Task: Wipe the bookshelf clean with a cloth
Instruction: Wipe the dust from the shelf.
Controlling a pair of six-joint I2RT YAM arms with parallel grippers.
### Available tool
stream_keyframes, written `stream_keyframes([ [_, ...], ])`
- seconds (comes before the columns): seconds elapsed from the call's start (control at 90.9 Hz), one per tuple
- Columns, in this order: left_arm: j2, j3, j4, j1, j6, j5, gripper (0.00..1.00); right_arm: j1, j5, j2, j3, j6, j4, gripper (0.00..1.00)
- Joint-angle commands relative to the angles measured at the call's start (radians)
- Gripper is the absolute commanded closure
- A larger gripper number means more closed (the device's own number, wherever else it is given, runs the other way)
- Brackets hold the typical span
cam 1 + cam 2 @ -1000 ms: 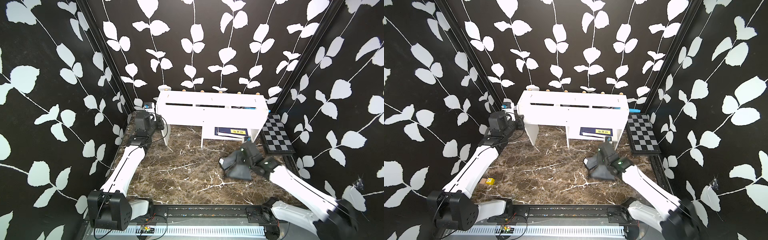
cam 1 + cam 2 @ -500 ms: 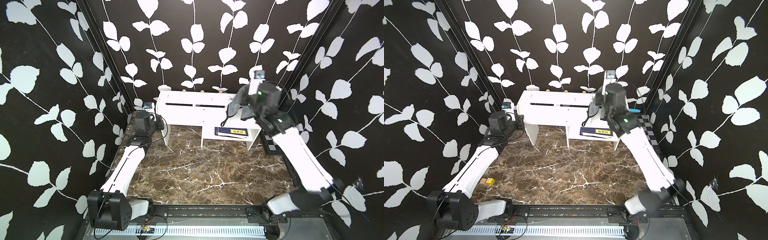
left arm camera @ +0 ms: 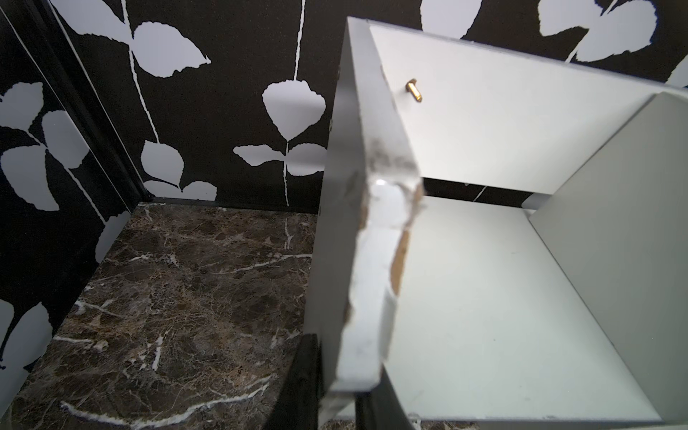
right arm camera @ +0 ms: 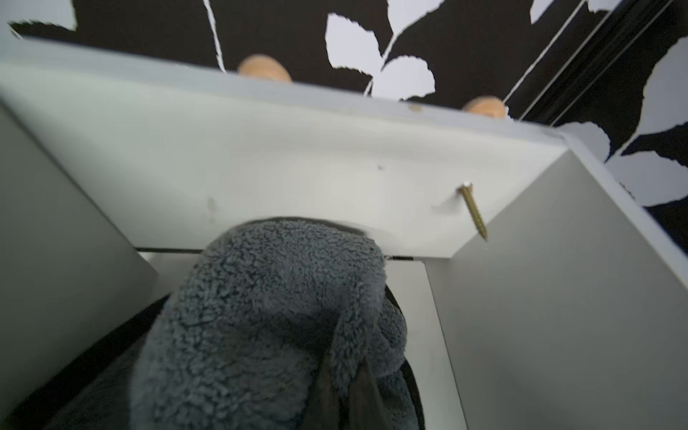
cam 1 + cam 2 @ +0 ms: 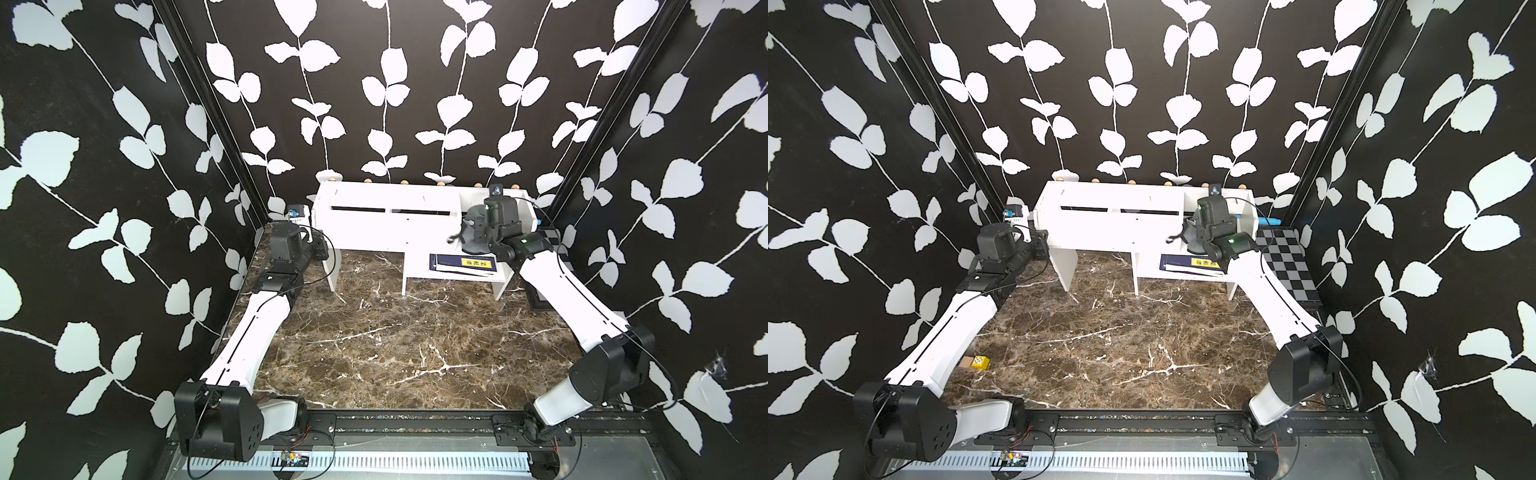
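The white bookshelf stands against the back wall in both top views. My left gripper is shut on the chipped front edge of its left side panel, one black finger on each face of the board. The dark grey fluffy cloth is bunched inside the shelf's right compartment. My right gripper is shut on it and presses it towards the white back board. In the top views the right wrist hides those jaws.
A blue and yellow book lies on the low shelf under the cloth. A bare screw sticks out of the back board near the cloth. A checkered board lies right of the shelf. A small yellow block sits on the marble top.
My right arm has carried the cloth from low over the marble, up above the shelf, then down into the right compartment. The left arm has not moved.
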Motion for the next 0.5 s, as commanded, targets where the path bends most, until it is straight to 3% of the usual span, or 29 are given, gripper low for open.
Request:
stream_keyframes([
  [0.0,-0.04,-0.005,0.031,-0.019,-0.089,0.083,1.0,0.006,0.083,-0.048,0.013,0.028,-0.041,0.87],
  [0.044,-0.04,-0.005,0.031,-0.019,-0.09,0.084,1.0,0.006,0.079,-0.06,0.012,0.027,-0.036,0.68],
  [0.154,-0.038,-0.005,0.032,-0.019,-0.09,0.085,1.0,0.006,0.031,-0.077,0.023,0.038,-0.034,0.31],
  [0.484,-0.038,-0.005,0.031,-0.019,-0.088,0.082,1.0,0.006,-0.229,-0.111,-0.049,0.192,0.0,0.3],
])
